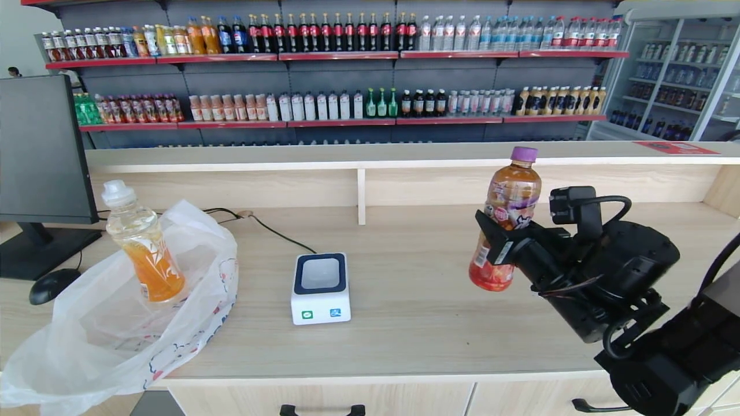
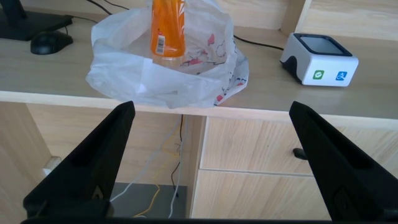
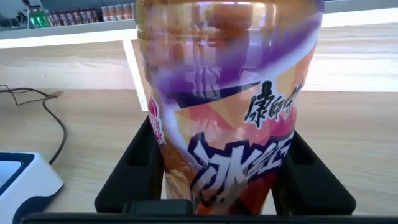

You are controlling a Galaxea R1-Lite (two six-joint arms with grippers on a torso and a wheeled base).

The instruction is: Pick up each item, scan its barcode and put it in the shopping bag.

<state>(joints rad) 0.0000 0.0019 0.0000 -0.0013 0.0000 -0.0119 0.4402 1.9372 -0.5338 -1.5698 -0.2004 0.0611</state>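
Looking over the right half of the counter (image 1: 416,329), saw the right gripper (image 1: 497,245) (image 3: 217,186) clamped on the purple-capped bottle (image 1: 509,219) (image 3: 224,93), with a jaw pressed to either side of its labelled middle. Found that bottle upright and apparently lifted clear of the top, though could not make out the gap beneath it for certain. Noted the scanner (image 1: 321,287) (image 2: 318,59) near the middle of the counter, window facing up, well apart from the held bottle. Saw the shopping bag (image 1: 191,260) (image 2: 124,68) at the left front corner, mouth open, with part of it drooping over the front edge. Found an orange drink bottle (image 1: 144,242) (image 2: 168,28) inside it, white-capped and leaning a little. Spotted the left gripper (image 2: 212,112) in front of the front edge, before the drawer fronts (image 2: 261,155), jaws spread wide with nothing between them. Noted a dark monitor (image 1: 40,150) at the left back corner, a mouse (image 1: 53,285) (image 2: 50,42) just beside the bag, and a black cable (image 1: 277,231) trailing from the back toward the scanner. Saw shelves (image 1: 335,56) lined with drinks beyond the counter.
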